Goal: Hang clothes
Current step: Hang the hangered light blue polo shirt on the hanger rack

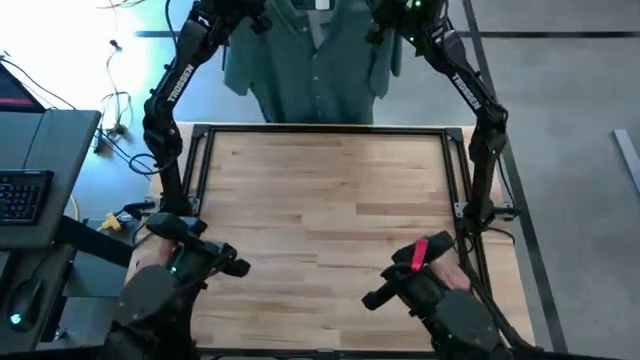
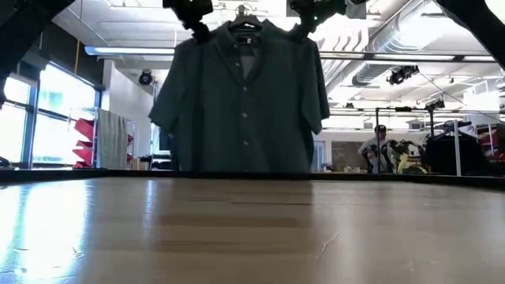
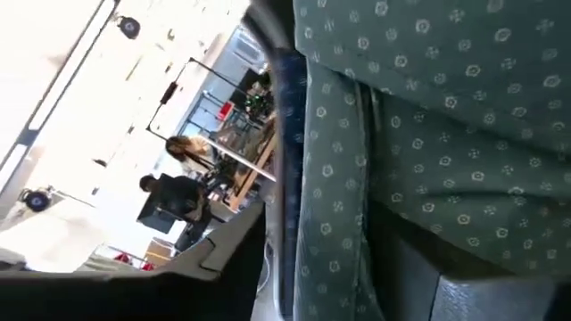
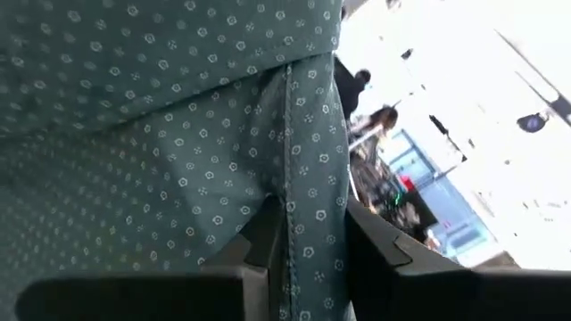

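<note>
A teal shirt with small pale dots (image 1: 310, 60) (image 2: 241, 102) hangs upright beyond the table's far edge, its collar on a hanger whose hook (image 2: 243, 11) shows at the top. My left gripper (image 1: 256, 20) (image 2: 194, 22) is up at one shoulder of the shirt. My right gripper (image 1: 386, 26) (image 2: 309, 16) is at the other shoulder. Each is open, with shirt cloth between its fingers. The shirt's hem falls behind the table edge in the low view. My left gripper has a fold of the shirt's cloth by a seam (image 3: 330, 241) between its two fingers, high at the shoulder. The cloth drapes over one finger (image 3: 482, 281). The shirt hangs slack below the gripper. My right gripper has a stitched seam of the shirt (image 4: 290, 241) between its two fingers (image 4: 384, 254), up at the shoulder. The seam runs along the fingers. The rest of the shirt hangs free below.
The wooden table top (image 1: 330, 220) lies inside a dark metal frame (image 1: 200, 135). Two hand-held control arms (image 1: 195, 250) (image 1: 430, 275) sit at its near edge. A desk with a keyboard (image 1: 25, 190) stands to the left. People stand in the room beyond (image 2: 379, 146).
</note>
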Available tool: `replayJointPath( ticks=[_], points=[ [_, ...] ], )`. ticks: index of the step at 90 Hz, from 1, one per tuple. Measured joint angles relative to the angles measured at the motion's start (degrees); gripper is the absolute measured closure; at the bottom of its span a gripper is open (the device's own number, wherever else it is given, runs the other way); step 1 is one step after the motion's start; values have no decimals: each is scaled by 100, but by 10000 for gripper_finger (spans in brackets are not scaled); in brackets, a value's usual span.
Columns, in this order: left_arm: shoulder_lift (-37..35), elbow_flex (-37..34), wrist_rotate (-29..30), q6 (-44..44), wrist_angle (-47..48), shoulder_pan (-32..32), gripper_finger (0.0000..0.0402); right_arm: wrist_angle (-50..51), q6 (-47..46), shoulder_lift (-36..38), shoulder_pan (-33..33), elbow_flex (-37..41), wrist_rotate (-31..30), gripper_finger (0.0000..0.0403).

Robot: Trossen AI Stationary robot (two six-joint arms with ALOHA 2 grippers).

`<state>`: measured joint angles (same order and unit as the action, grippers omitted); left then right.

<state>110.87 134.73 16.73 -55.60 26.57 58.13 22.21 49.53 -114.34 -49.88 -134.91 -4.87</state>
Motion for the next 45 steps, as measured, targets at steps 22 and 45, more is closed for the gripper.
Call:
replayJointPath(
  ticks=[22, 45],
  points=[
    [2, -4, 106, -6, 74, 75, 282, -337, -123, -214, 0, 0, 452, 345],
    [2, -4, 181, 0, 388, 73, 287, -115, -472, -300, -1, -2, 489, 345]
  ],
)
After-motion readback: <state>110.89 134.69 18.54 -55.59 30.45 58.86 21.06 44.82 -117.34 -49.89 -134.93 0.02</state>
